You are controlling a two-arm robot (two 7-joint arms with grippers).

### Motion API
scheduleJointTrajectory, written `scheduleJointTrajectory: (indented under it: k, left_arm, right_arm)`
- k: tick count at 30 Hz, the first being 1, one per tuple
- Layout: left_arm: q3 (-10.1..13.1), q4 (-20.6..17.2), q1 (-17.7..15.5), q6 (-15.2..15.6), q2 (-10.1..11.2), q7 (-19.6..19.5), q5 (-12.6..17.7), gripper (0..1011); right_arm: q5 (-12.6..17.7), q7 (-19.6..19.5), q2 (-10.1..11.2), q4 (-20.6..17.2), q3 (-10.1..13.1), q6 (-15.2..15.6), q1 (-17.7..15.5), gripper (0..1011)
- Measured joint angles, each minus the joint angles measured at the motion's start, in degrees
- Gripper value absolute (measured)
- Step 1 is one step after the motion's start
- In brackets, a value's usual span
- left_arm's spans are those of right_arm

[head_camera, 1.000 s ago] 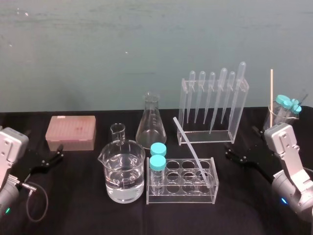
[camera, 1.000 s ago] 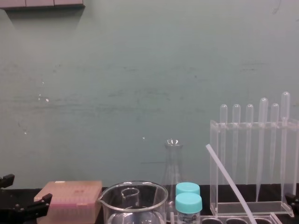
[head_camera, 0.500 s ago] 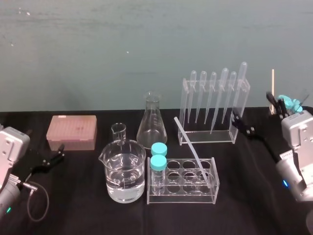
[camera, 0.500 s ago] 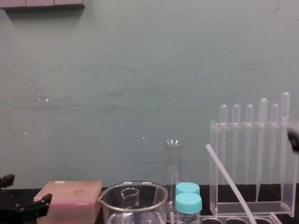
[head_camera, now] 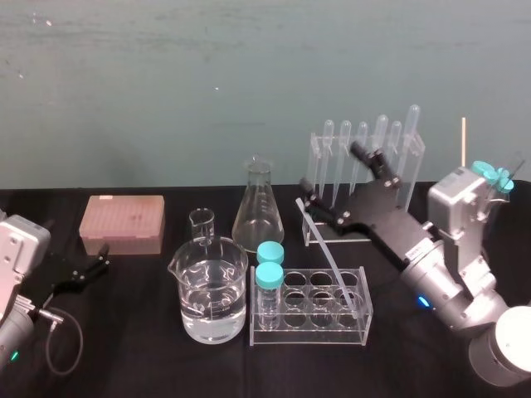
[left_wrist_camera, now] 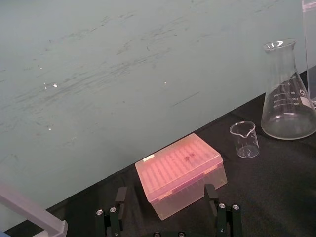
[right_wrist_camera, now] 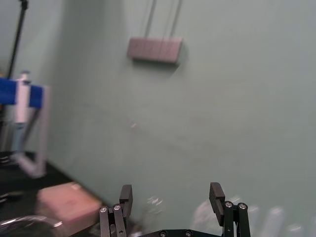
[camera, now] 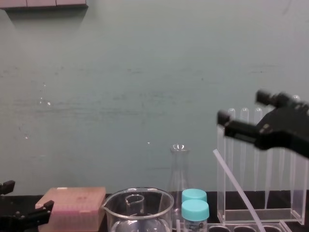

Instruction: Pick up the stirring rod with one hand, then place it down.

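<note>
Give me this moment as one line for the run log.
stirring rod: leaning in tube rack, not gripped | right gripper: open, raised near rod top | left gripper: open, parked far left

In the tube rack (head_camera: 311, 332), the stirring rod (head_camera: 327, 253); beaker (head_camera: 211, 290) left.

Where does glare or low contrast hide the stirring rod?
Head view: stirring rod reads pale on the black table, but its lower end merges with the clear tube rack. Chest view: rod is faint against the clear pipette rack; the open right gripper is a dark silhouette on the wall. Left wrist view: small highlight on the flask rim.
</note>
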Motion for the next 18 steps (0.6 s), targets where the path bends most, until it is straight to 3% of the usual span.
scheduleJointTrajectory:
  k: [8, 18]
  left_arm:
    - [0.0, 0.0, 0.0, 0.0, 0.0, 0.0, 0.0, 1000]
    - [0.0, 0.0, 0.0, 0.0, 0.0, 0.0, 0.0, 1000]
  right_arm:
    - [5.3, 5.8, -1.8, 3.2, -0.9, 10.9, 2.2, 1000]
    - [7.6, 10.4, -3.9, 8.4, -1.5, 18.7, 4.7, 1000]
